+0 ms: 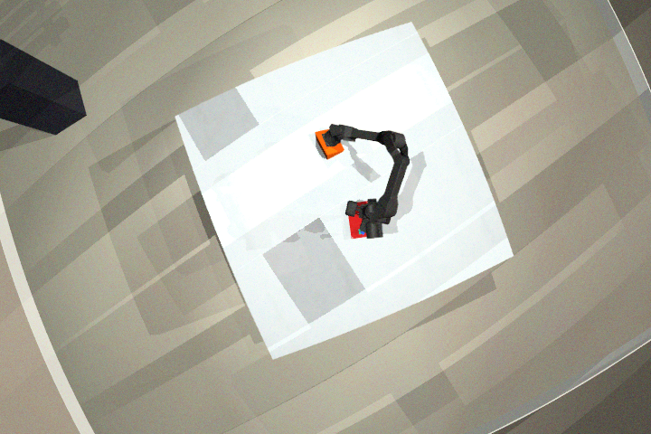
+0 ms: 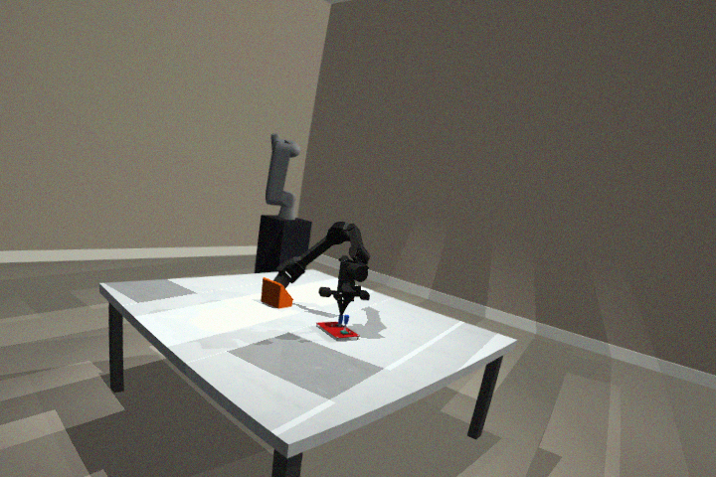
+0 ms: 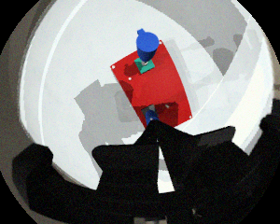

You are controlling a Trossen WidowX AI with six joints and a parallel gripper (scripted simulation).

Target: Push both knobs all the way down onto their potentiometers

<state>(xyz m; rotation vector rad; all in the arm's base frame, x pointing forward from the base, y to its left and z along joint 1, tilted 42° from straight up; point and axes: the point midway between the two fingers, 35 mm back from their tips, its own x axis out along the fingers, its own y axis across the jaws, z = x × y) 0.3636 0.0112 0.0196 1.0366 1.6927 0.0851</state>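
Note:
The red circuit board lies below the arm's wrist. One blue knob stands up over a green potentiometer, with a gap and a bit of shaft showing between them. The other blue knob is at the board's near end in the wrist view, partly hidden by the fingertips. My gripper is shut and empty, pointing down with its tips at or just above this second knob. Contact and that knob's height over its potentiometer cannot be told.
The arm's orange base block stands on the white table. A dark pedestal with a grey arm stands beyond the table. Shadows cross the tabletop and the board.

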